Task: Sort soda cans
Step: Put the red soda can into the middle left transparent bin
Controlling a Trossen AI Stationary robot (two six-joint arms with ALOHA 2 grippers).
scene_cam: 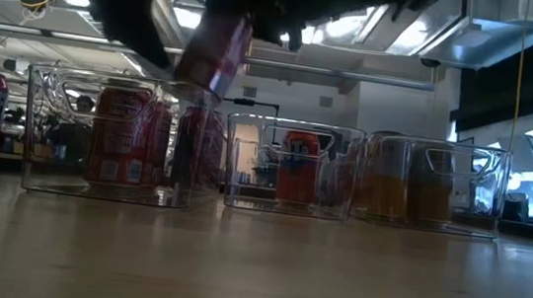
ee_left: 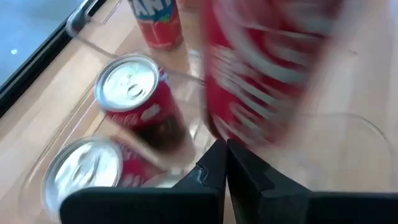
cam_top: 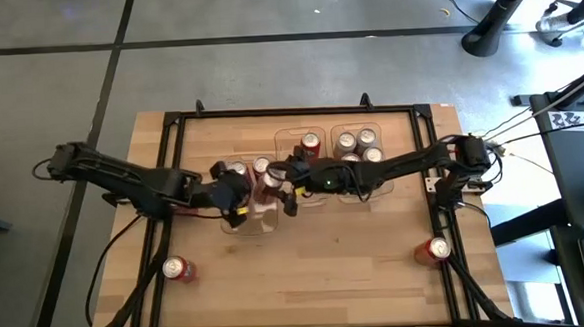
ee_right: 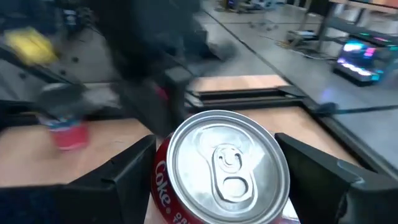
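Right gripper (ee_right: 217, 180) pinches a red can (ee_right: 221, 168) above the left tray (scene_cam: 108, 142) (several cans binned already); left gripper (ee_left: 225, 168) pressed together; three loose cans (cam_top: 177, 269) remain

Both dark arms crowd over the clear rectangular plastic tray on the left (cam_top: 237, 224), blocking access from above. Open wooden tabletop (cam_top: 307, 263) lies toward the near edge, with one red can at each corner (cam_top: 177, 269) (cam_top: 437, 248).

"Coke" reads on the red can (ee_right: 217, 180); "FAN" on another can (ee_left: 154, 22).
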